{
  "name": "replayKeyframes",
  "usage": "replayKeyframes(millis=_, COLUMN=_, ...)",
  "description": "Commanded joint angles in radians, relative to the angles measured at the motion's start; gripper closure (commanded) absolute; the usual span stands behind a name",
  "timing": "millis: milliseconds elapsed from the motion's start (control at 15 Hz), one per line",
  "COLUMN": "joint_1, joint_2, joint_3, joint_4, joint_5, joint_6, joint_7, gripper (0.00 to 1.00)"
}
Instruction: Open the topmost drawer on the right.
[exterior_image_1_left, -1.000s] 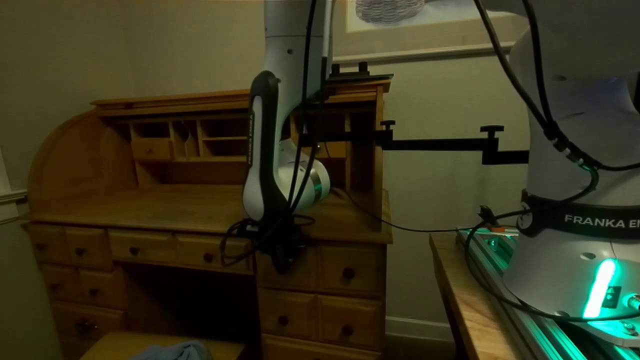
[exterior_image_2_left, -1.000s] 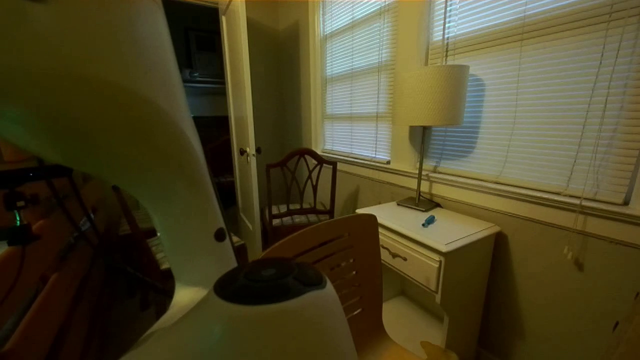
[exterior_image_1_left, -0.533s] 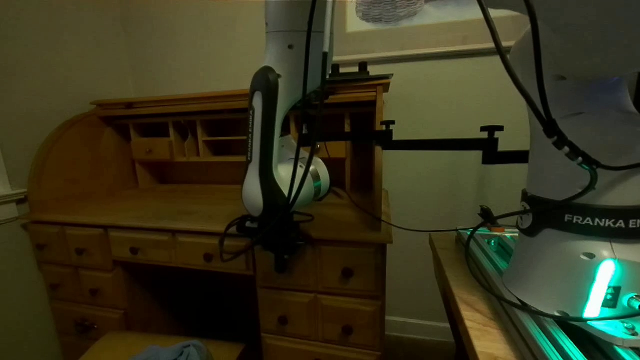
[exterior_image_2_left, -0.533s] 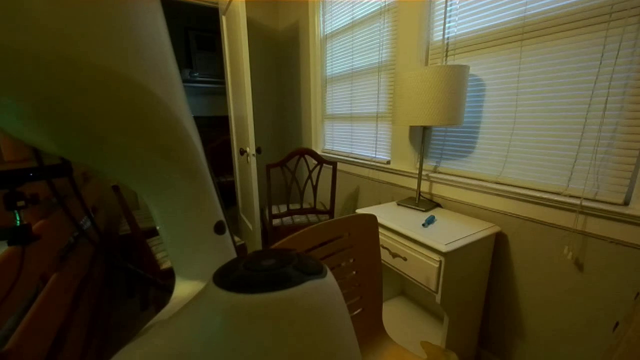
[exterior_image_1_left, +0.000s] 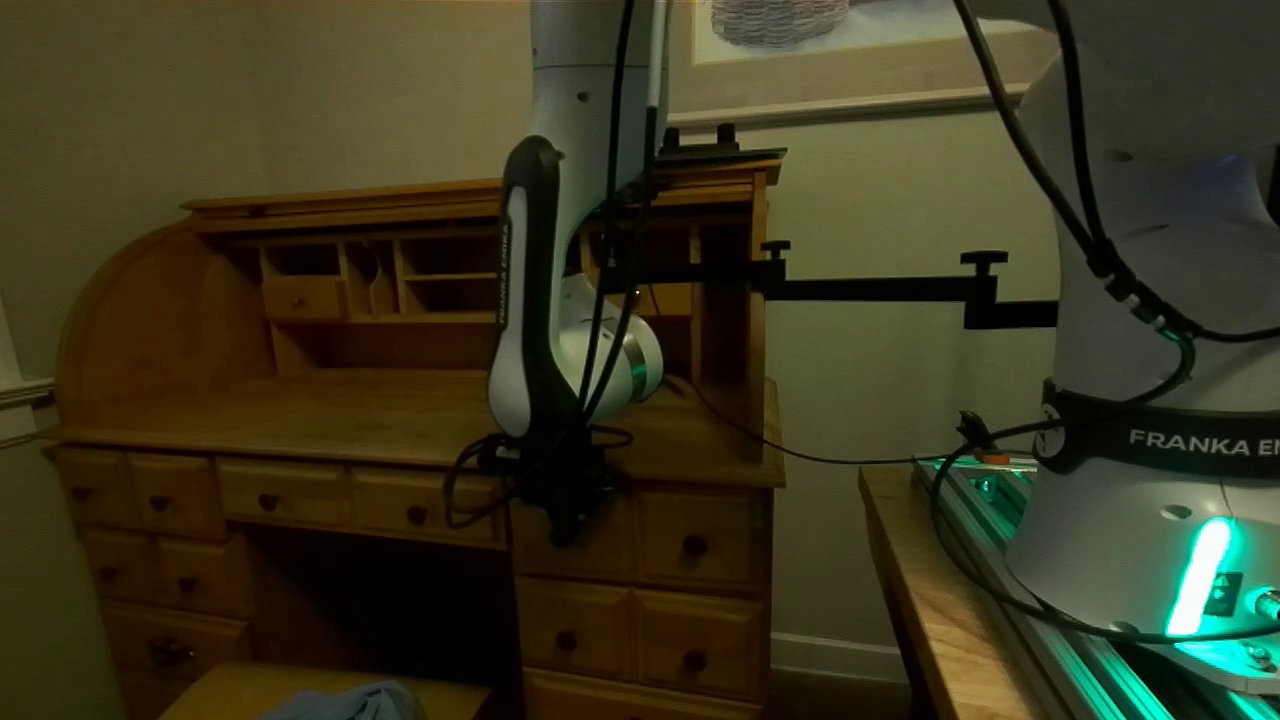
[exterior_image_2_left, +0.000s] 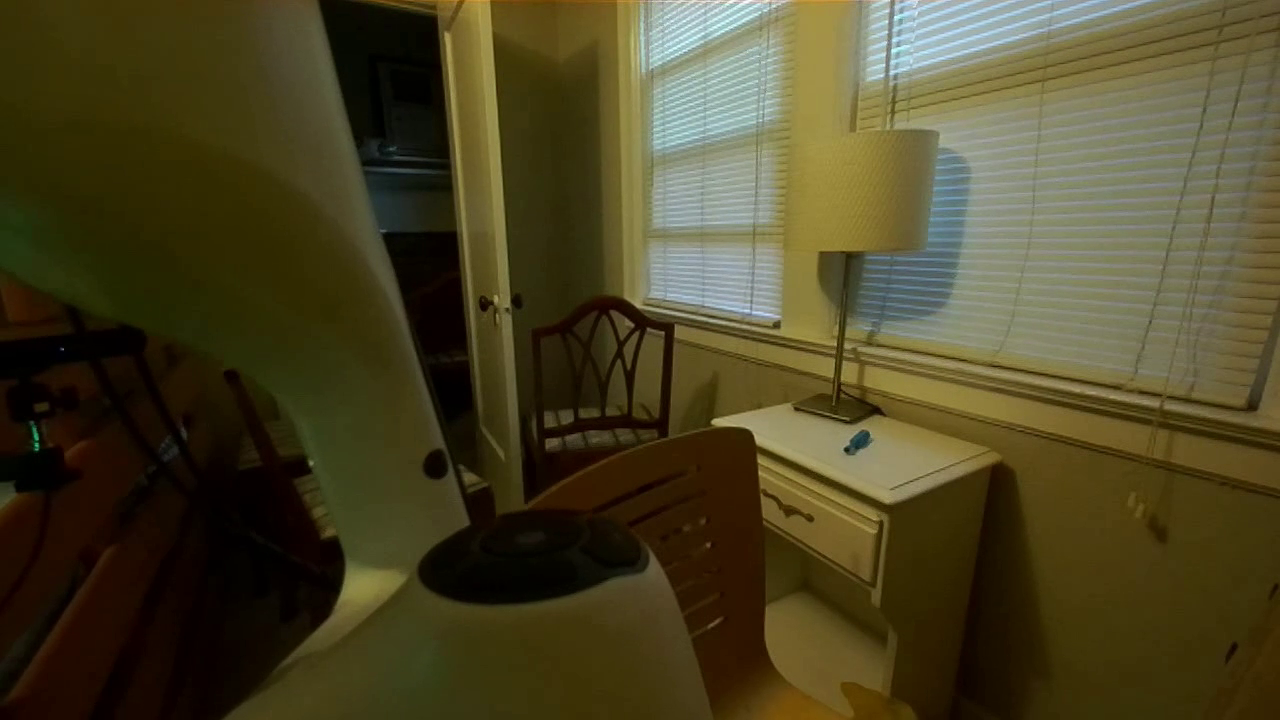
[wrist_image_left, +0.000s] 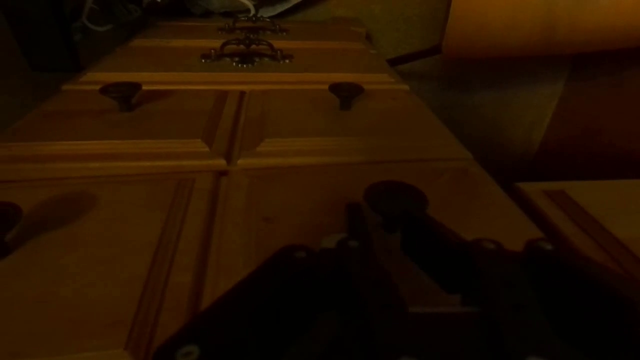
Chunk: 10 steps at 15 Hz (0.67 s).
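The topmost drawer (exterior_image_1_left: 735, 515) on the desk's right side has a honey-coloured panelled front and looks shut in an exterior view. Its right-hand pull (exterior_image_1_left: 695, 546) is uncovered; its left-hand pull is hidden there behind my gripper (exterior_image_1_left: 566, 525). In the dark wrist view, the drawer front (wrist_image_left: 295, 200) lies below the jaws. My gripper (wrist_image_left: 382, 215) has its fingers apart, one on each side of a round dark pull (wrist_image_left: 392, 196). A gap shows between the left finger and the pull's stem; the right fingertip overlaps the pull, and contact cannot be told.
The desk top (exterior_image_1_left: 300, 410) edge lies just behind the gripper. The knee-space drawer front (exterior_image_1_left: 290, 490) is beside it, and lower drawers (exterior_image_1_left: 600, 610) are below. A loose cable (exterior_image_1_left: 850, 461) runs to the robot's table (exterior_image_1_left: 950, 600). A seat with cloth (exterior_image_1_left: 345, 702) stands in front.
The arm has shifted slightly up and then back down, and the gripper stays at the drawer's left half. The drawer shows no clear movement.
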Motion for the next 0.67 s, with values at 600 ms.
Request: replayKeyframes(millis=600, joint_1=-0.026, joint_2=0.053, joint_3=0.039, joint_4=0.035, joint_5=0.028, joint_6=-0.009, joint_7=-0.006, gripper=0.00)
